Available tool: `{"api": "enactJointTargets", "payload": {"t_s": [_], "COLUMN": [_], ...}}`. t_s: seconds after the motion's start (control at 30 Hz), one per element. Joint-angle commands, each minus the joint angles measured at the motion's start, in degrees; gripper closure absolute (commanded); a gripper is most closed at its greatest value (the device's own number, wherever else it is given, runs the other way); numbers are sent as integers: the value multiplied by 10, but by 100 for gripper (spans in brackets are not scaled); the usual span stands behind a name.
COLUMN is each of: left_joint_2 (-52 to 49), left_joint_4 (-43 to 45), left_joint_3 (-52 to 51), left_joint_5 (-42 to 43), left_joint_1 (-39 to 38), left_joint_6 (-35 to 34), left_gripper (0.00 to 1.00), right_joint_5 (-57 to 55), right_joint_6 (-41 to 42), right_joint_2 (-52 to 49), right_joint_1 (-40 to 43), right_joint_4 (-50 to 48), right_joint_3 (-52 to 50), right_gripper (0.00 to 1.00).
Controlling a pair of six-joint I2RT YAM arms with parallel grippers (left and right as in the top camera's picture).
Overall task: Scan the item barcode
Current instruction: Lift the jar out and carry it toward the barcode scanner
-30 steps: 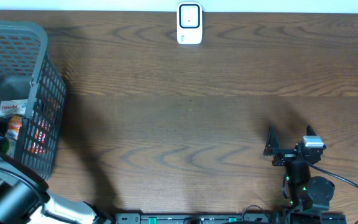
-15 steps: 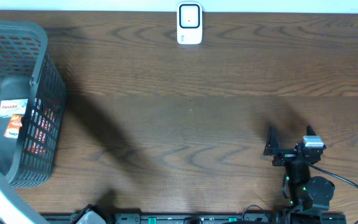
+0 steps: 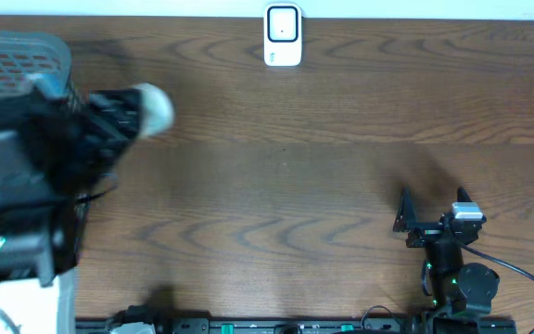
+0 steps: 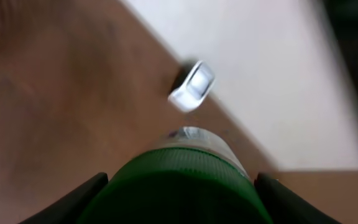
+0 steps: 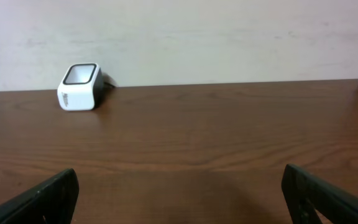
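green bottle (image 4: 185,163) blurred, lower part cut off, clamped in left tool (image 4: 180,182); right tool (image 5: 179,186) agape.

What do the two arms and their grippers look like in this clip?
The right arm is black, with green lights, a silver block at the wrist and a black cable looping alongside; the right gripper has slim black fingers. The left arm, blurred, is black with a white section.

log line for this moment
left claw: shut on green item, beside basket | right claw: open, at near edge | scanner: far side, item not there yet
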State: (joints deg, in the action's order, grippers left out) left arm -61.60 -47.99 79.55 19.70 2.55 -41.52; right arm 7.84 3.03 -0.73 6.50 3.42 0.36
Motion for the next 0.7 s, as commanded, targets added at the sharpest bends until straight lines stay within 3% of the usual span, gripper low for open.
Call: {"api": "enactJointTargets", "payload": {"t_s": [0.0,0.3,0.47,0.67], "left_joint_2": [-46,-233,-336,-431], "left_joint_4": [1,25,57,57], "left_joint_3": [-10,-11,-11,-11], "left_joint_5": [-144,-281,-297,-349], "left_joint_1": [-98,-283,-331,-362], "left_joint_6": [6,-112,-185,-342], "left_gripper": [32,31,32,31], "right_joint_5": [-3,-3,-3,-3], "right_joint_6": [8,8,8,8], "right_joint_2": [2,2,2,2], "right_joint_1": [-6,-6,-6,-6], "right_joint_4": [2,2,2,2], "right_joint_3": [-1,-1,-1,-1], "right_gripper": [1,1,1,1]}}
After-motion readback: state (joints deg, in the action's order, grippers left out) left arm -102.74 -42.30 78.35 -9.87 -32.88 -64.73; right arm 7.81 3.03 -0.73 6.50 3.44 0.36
